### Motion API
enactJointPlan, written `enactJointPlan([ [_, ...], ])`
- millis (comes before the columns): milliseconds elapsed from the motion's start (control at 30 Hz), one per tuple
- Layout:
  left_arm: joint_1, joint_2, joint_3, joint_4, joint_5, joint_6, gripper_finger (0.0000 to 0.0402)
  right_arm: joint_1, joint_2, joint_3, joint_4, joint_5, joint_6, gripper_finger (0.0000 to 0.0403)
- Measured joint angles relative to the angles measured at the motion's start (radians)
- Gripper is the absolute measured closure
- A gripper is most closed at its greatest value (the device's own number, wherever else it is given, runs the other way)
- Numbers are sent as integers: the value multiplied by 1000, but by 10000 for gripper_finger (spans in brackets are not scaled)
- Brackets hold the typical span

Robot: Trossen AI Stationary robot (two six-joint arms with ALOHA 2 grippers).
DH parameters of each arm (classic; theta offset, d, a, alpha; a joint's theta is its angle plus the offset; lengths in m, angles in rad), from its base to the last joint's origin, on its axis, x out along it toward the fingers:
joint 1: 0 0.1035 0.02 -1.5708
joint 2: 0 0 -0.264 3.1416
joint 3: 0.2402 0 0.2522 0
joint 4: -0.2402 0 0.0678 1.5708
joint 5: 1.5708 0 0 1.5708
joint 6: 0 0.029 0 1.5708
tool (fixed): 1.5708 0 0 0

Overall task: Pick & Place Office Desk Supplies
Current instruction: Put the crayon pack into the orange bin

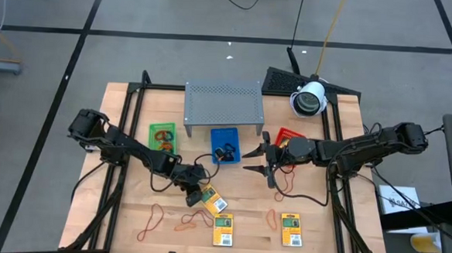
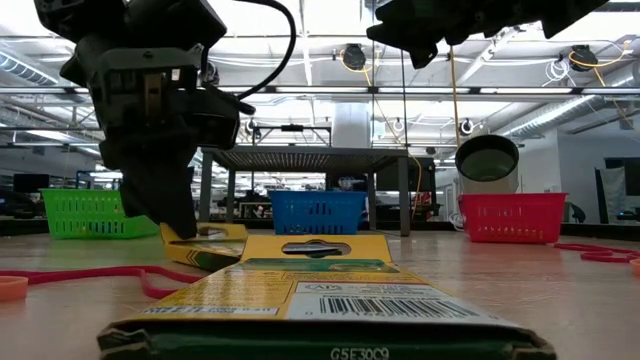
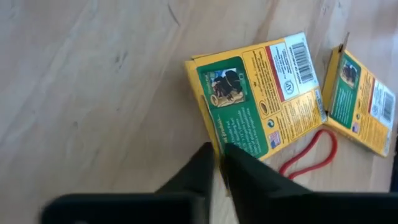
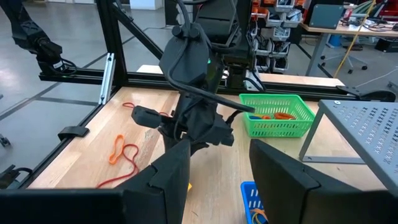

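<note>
Yellow card shows at the left pincer point(image 1: 194, 193), whose two dark fingers point(image 3: 205, 163) are pinched on the edge of the packet point(image 3: 258, 96) lying near the middle of the tabletop point(image 1: 121, 206); the wrist view shows the card edge caught between them. So the step in hand looks like the pick: the grip is made and the packet is not yet off the wood. The next move probably calls for a straight lift without letting the thin card twist, then a carry to one of the trays.

Left of that arm, red rubber bands point(image 1: 153, 219) lie loose near the front edge, and the green tray point(image 1: 162, 135) sits behind it. A second packet point(image 1: 221, 230) lies just in front of the gripped one, and the blue tray point(image 1: 225, 144) stands behind them, just in front of the grey shelf point(image 1: 222, 102). Further right, the right pincer point(image 1: 261, 159) hangs open and empty in front of the red tray point(image 1: 287, 134), and a third packet point(image 1: 291, 229) lies near the front.

The tabletop is pale wood planks in a black frame. Beyond it is a workshop with grey floor, cables and benches.
</note>
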Motion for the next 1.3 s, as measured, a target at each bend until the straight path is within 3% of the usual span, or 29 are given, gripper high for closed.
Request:
enactJointPlan([
  [67, -4, 0, 0, 0, -4, 33, 390, 0, 0, 0, 0, 0, 0, 248],
  [367, 18, -26, 0, 26, 50, 88, 398, 0, 0, 0, 11, 1, 4, 248],
  [500, 39, -115, 0, 37, 45, 139, 399, 0, 0, 0, 38, 1, 34, 248],
  [733, 91, -337, 0, 23, -56, 286, 400, 0, 0, 0, 82, 0, 115, 248],
  [1033, 169, -450, 3, 50, -4, 380, 401, -2, 4, 0, 83, -1, 194, 248],
  [1167, 199, -441, 60, -42, 67, 403, 401, -2, 6, 0, 83, -1, 223, 248],
  [1300, 215, -420, 196, -296, 69, 475, 401, -2, 6, 0, 77, -1, 236, 248],
])
